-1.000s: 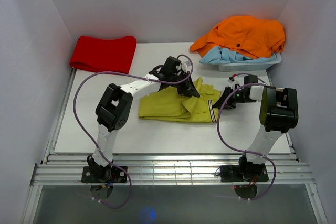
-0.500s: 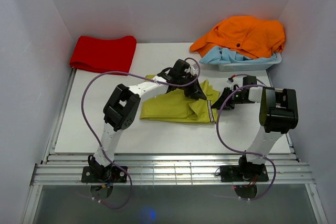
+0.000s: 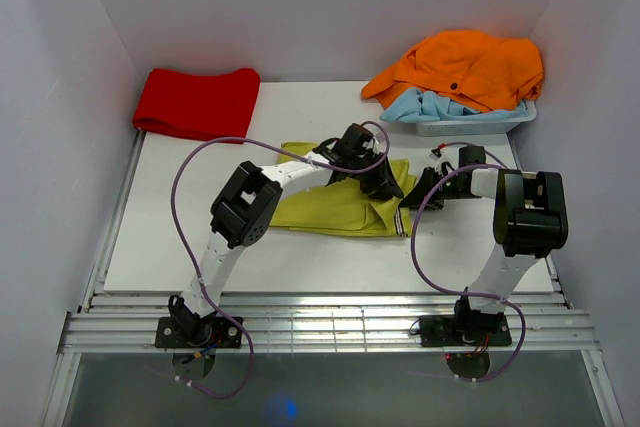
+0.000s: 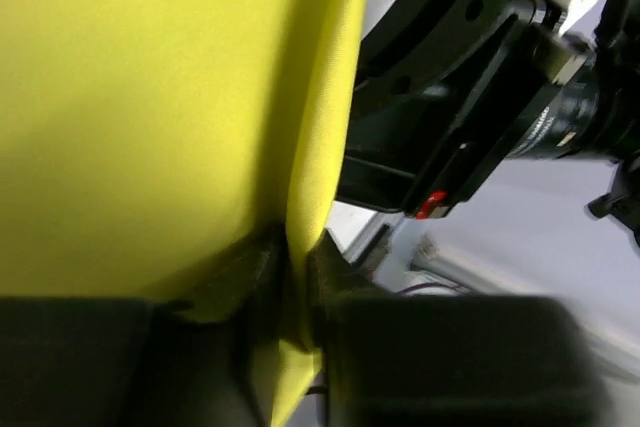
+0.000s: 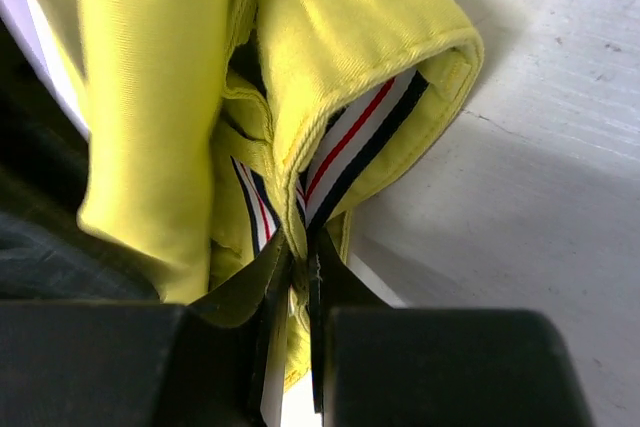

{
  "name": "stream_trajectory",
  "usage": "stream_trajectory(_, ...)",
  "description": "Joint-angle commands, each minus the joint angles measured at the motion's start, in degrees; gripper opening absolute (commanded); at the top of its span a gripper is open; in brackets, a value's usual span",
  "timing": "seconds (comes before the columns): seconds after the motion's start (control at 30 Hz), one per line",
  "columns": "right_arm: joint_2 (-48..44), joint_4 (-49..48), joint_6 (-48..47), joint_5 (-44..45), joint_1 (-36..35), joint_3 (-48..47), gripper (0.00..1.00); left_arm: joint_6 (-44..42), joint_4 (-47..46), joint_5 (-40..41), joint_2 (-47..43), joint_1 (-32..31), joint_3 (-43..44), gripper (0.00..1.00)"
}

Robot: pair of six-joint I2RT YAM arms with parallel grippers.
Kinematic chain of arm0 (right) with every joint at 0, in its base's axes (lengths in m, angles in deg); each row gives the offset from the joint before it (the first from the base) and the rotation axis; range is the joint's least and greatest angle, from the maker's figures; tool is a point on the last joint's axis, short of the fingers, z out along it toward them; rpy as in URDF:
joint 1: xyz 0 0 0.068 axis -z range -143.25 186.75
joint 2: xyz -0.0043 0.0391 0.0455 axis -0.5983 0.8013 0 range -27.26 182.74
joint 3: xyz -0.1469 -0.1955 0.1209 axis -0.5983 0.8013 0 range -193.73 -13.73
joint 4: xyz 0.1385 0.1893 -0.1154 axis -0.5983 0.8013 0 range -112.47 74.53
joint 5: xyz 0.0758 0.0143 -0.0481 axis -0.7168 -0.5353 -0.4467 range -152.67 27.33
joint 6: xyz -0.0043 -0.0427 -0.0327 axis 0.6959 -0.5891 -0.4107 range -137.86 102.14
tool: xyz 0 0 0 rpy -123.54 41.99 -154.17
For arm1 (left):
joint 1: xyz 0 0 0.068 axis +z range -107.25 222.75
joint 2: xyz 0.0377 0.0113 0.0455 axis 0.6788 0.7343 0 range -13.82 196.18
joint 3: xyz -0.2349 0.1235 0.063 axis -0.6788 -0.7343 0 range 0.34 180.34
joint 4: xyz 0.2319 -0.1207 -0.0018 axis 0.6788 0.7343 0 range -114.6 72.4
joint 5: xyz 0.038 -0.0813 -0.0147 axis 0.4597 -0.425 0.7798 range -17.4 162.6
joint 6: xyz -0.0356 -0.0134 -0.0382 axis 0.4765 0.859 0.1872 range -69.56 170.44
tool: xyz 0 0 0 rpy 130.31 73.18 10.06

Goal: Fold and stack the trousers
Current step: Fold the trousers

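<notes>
Risk: left gripper (image 4: 292,272) is opening while right gripper (image 5: 300,267) still clamps the trousers (image 3: 330,209) near the waistband (image 5: 350,137), so uneven release could spring the fold open.

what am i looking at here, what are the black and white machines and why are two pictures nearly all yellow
These are two robot arms bolted at the near edge of a white table. The wide picture comes from a fixed camera above and behind them. The other two come from small cameras on the wrists, so close that cloth fills them. Each arm ends in a two-finger gripper. The left gripper has a fold of the yellow-green trousers between its fingers. The right gripper is shut on their striped waistband. At the far left lies a folded red cloth. At the far right a white tray holds an orange garment over a light blue garment.
</notes>
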Motion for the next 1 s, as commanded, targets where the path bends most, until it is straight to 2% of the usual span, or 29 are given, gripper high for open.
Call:
stream_trajectory(0.0,-1.97,-1.37,1.23,-2.28,-1.18,0.64,0.08,2.02,-3.58,-0.91,-1.03,-0.99,2.36,0.39)
stream_trajectory(0.03,-1.97,-1.36,1.31,-2.28,-1.18,0.64,0.08,1.50,-4.81,-1.70,-1.47,-1.08,2.45,0.46)
stream_trajectory(0.07,-1.88,-1.19,1.14,-2.19,-1.18,0.64,0.08,1.32,-5.43,-1.88,-1.91,-0.91,2.45,0.60)
stream_trajectory(0.1,-1.79,-1.10,0.96,-2.28,-1.18,0.64,0.08,1.05,-6.04,-2.14,-2.52,-0.99,2.10,0.70)
stream_trajectory(0.17,-1.79,0.21,0.26,-1.93,-1.18,-0.23,0.08,0.27,-7.54,-2.15,-4.97,-0.56,1.22,0.86)
stream_trajectory(0.23,-2.05,1.70,-1.58,-1.40,-1.01,-0.93,0.09,-0.18,-7.37,-2.06,-7.00,0.06,-0.70,0.87)
stream_trajectory(0.3,-3.02,4.34,-3.08,0.09,-0.48,-1.99,0.15,-1.23,-5.36,-2.76,-9.64,1.81,-2.03,0.88)
stream_trajectory(0.43,-5.47,8.73,-7.20,2.81,1.71,-3.83,0.41,-3.78,-2.81,-2.41,-15.26,6.03,-8.08,0.90)
stream_trajectory(0.57,-5.83,16.11,-13.42,4.31,4.61,-8.14,0.46,-8.25,-1.92,-2.76,-21.85,11.56,-13.79,0.98)
stream_trajectory(0.6,-6.01,18.91,-14.93,4.31,5.92,-9.19,0.47,-12.27,-2.35,-3.81,-24.91,12.62,-14.94,0.98)
stream_trajectory(0.67,-6.88,23.05,-22.01,2.83,6.55,-13.31,0.60,-18.34,-2.10,-5.57,-27.91,15.60,-17.66,0.98)
stream_trajectory(0.7,-7.15,25.51,-24.59,1.95,6.64,-15.33,0.66,-24.55,-0.09,-7.92,-29.06,16.92,-18.11,0.98)
stream_trajectory(0.73,-8.02,28.49,-25.92,-0.15,6.55,-18.57,0.75,-26.96,0.10,-10.90,-31.07,18.50,-18.99,0.98)
stream_trajectory(0.77,-8.55,29.21,-26.28,-1.65,6.55,-20.00,0.77,-29.07,-0.25,-14.68,-31.70,22.00,-20.13,0.98)
stream_trajectory(0.83,-9.00,30.71,-25.33,-6.29,5.42,-22.72,0.77,-31.28,-0.34,-22.92,-32.67,25.62,-23.29,0.98)
stream_trajectory(0.93,-8.21,31.51,-23.39,-10.35,0.33,-25.90,0.77,-30.68,-4.36,-32.69,-32.94,31.34,-28.48,0.84)
stream_trajectory(0.97,-7.51,31.16,-23.30,-12.02,-2.91,-25.81,0.77,-31.03,-4.99,-33.25,-33.02,32.57,-29.53,0.79)
